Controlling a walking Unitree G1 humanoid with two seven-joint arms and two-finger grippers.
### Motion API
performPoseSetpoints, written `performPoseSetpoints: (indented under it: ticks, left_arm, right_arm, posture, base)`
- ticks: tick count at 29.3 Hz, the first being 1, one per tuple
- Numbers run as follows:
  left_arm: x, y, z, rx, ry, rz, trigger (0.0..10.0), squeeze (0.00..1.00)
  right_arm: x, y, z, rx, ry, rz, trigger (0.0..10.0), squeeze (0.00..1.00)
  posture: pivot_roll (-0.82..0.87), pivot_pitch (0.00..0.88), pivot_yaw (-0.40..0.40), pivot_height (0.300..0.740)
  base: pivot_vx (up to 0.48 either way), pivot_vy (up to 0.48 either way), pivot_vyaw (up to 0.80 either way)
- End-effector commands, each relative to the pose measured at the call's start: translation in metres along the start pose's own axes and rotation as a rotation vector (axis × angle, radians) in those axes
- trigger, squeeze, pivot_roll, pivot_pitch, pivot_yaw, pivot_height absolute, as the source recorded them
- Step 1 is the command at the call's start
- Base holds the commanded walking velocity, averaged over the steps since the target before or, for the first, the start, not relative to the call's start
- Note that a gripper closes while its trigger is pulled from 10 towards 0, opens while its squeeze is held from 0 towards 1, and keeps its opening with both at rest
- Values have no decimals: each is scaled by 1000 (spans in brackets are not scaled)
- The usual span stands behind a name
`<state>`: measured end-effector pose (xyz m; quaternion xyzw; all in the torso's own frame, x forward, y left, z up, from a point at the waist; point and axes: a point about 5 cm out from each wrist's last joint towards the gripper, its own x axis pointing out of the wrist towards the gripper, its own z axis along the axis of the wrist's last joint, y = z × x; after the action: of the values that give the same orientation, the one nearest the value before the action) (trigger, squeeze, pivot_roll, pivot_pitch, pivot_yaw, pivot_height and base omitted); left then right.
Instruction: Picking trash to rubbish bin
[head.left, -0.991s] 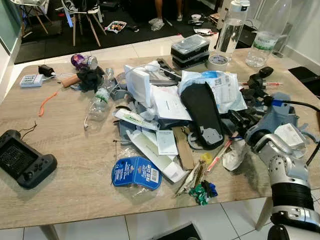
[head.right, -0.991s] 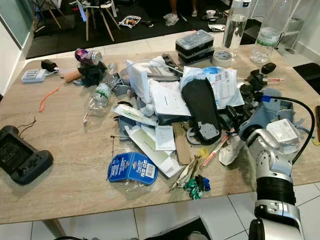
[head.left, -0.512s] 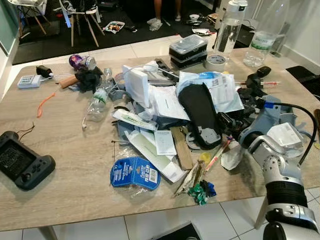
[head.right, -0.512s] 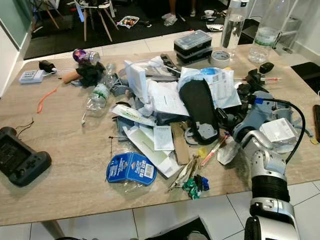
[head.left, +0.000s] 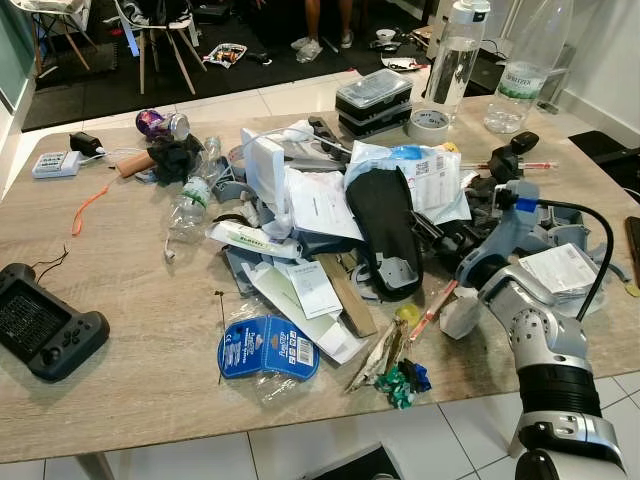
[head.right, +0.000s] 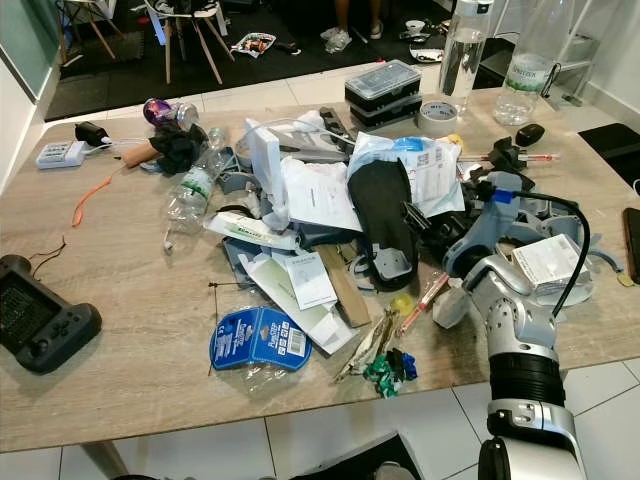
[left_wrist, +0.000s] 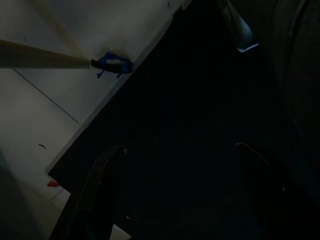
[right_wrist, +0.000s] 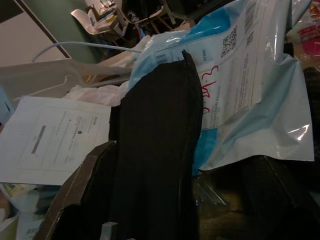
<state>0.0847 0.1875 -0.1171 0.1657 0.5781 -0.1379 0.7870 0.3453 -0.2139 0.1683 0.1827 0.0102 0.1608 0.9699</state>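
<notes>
Right end effector (head.left: 432, 232) | arm bent over table (head.left: 120, 300); fingers spread wide beside black insole (head.left: 380, 225)

Pale wood-grain table (head.left: 120, 400) on white floor tiles (head.left: 250, 100), lit evenly from above. Beyond, a dark rug (head.left: 110, 85) with wooden-legged chairs (head.left: 150, 40); possibly a glass panel (head.left: 10, 50) at the far left edge.
</notes>
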Motion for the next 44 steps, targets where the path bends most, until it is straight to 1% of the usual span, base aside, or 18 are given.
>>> performPoseSetpoints:
  ticks: [1, 2, 4, 5, 8, 10, 12, 15, 19, 20, 24, 27, 30, 31, 32, 33, 34, 44]
  left_arm:
    - [1, -9, 0, 3, 0, -32, 10000, 0]
    - [1, -9, 0, 3, 0, -32, 10000, 0]
    - [1, -9, 0, 3, -1, -31, 10000, 0]
    - [1, -9, 0, 3, -1, -31, 10000, 0]
    - [1, -9, 0, 6, 0, -31, 10000, 0]
    - [1, -9, 0, 7, 0, -31, 10000, 0]
    - [1, -9, 0, 7, 0, -31, 10000, 0]
    - [1, -8, 1, 7, -1, -30, 10000, 0]
    - [1, -8, 1, 7, -3, -32, 10000, 0]
    - [1, -8, 1, 7, -3, -32, 10000, 0]
    - [1, -8, 1, 8, -4, -34, 10000, 0]
    - [1, -9, 1, 8, -5, -34, 10000, 0]
    - [1, -9, 2, 8, -5, -34, 10000, 0]
    - [1, -9, 2, 8, -4, -34, 10000, 0]
    - [1, -9, 2, 8, -4, -34, 10000, 0]
    - [1, -9, 2, 7, -4, -35, 10000, 0]
    - [1, -9, 2, 6, -4, -35, 10000, 0]
    - [1, -8, 2, 3, -7, -35, 10000, 0]
  right_arm:
    - [0, -1, -9, 1, 26, -12, 10000, 0]
    - [0, -1, -9, 1, 26, -12, 10000, 0]
    - [1, -6, -16, 13, 65, -65, 10000, 0]
    - [1, -6, -16, 13, 65, -65, 10000, 0]
    - [3, -9, -26, 41, 113, -110, 10000, 0]
    - [3, -8, -29, 52, 124, -101, 10000, 0]
    - [6, 1, -36, 75, 149, -53, 10000, 0]
    - [10, 11, -41, 89, 159, 7, 10000, 0]
    - [13, 21, -43, 107, 171, 67, 10000, 0]
    - [13, 21, -43, 107, 171, 67, 10000, 0]
    - [12, 18, -52, 127, 242, 38, 10000, 0]
    - [11, 17, -53, 134, 258, 29, 10000, 0]
    - [10, 14, -57, 169, 295, 5, 10000, 0]
    - [9, 12, -59, 184, 314, -8, 7725, 0]
    - [9, 12, -59, 184, 314, -8, 7725, 0]
    - [8, 12, -59, 189, 321, -12, 4627, 0]
    - [7, 11, -61, 204, 338, -14, 0, 0]
    - [6, 15, -61, 225, 362, 20, 0, 0]
  posture:
    - [-65, 110, 34, 740]
    - [-65, 110, 34, 740]
    - [-61, 113, 35, 740]
    - [-61, 113, 35, 740]
    - [-61, 113, 35, 740]
    - [-61, 113, 35, 740]
    - [-61, 111, 38, 740]
    - [-61, 111, 38, 740]
    - [-61, 111, 38, 740]
    - [-61, 111, 38, 740]
    - [-61, 111, 38, 740]
    - [-68, 111, 36, 740]
    - [-68, 111, 36, 740]
    - [-68, 111, 36, 740]
    - [-68, 111, 36, 740]
    - [-68, 111, 36, 740]
    - [-68, 111, 36, 740]
    - [-67, 113, 36, 740]
  base:
    - [0, 0, 0]
    - [0, 0, 0]
    - [0, 0, 0]
    - [0, 0, 0]
    - [0, 0, 0]
    - [0, 0, 0]
    - [0, 0, 0]
    - [0, 0, 0]
    - [0, 0, 0]
    - [0, 0, 0]
    - [0, 0, 0]
    - [0, 0, 0]
    - [0, 0, 0]
    - [0, 0, 0]
    - [0, 0, 0]
    - [0, 0, 0]
    - [0, 0, 0]
    - [0, 0, 0]
